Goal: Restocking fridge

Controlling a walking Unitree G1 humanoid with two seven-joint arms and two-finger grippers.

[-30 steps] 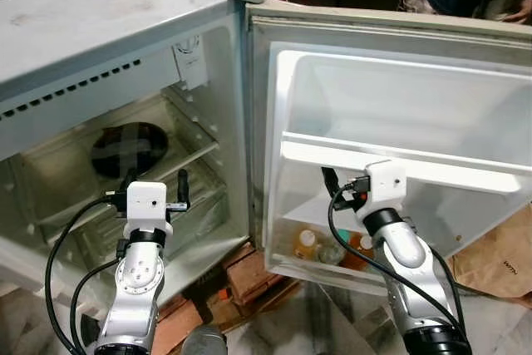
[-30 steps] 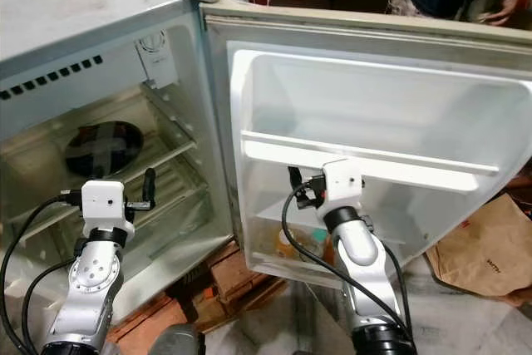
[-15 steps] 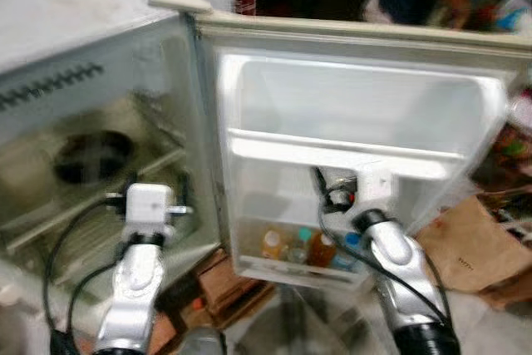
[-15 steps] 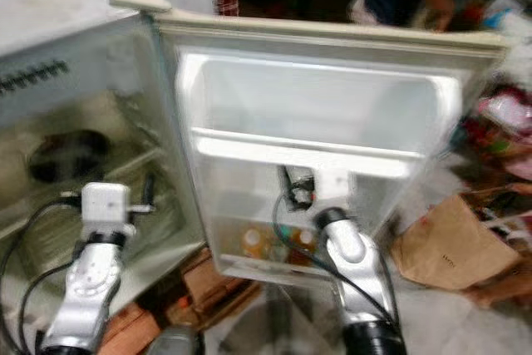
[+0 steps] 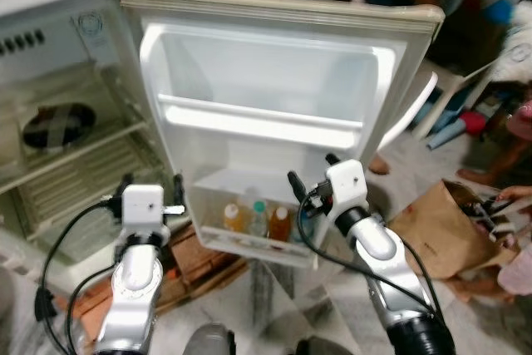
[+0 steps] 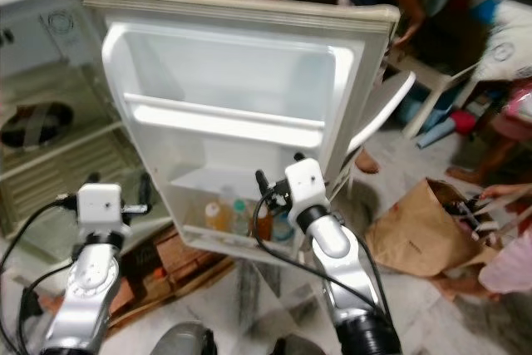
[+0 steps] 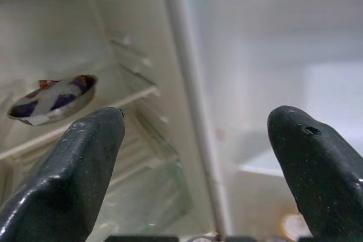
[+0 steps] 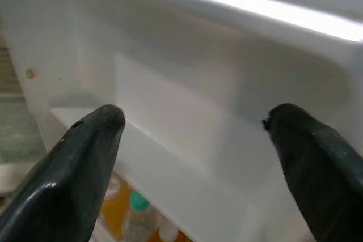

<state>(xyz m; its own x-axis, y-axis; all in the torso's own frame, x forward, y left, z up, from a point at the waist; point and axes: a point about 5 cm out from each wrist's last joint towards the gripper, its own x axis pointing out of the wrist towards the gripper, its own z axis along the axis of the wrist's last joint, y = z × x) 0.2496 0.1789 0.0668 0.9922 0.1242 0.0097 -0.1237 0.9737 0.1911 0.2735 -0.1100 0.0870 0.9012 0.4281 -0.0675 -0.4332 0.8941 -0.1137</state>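
- White fridge door [image 5: 274,81] hangs wide open, so its racks are reachable.
- Bottles [image 5: 253,220] stand upright in the door's bottom rack, held in by the rail.
- Right gripper [image 5: 309,179] hovers just above the bottles, fingers spread, empty.
- Left gripper [image 5: 151,189] is left of the door, fingers apart, empty.
- Left wrist view adds a foil-covered bowl [image 7: 54,96] on a shelf inside.

One fridge [image 5: 50,106] stood there with one open door [image 5: 274,97]. Four bottles [image 5: 256,220] sat in its bottom rack, one foil-crossed dish [image 5: 56,125] lay inside, and one brown paper bag [image 5: 436,230] was on the floor.
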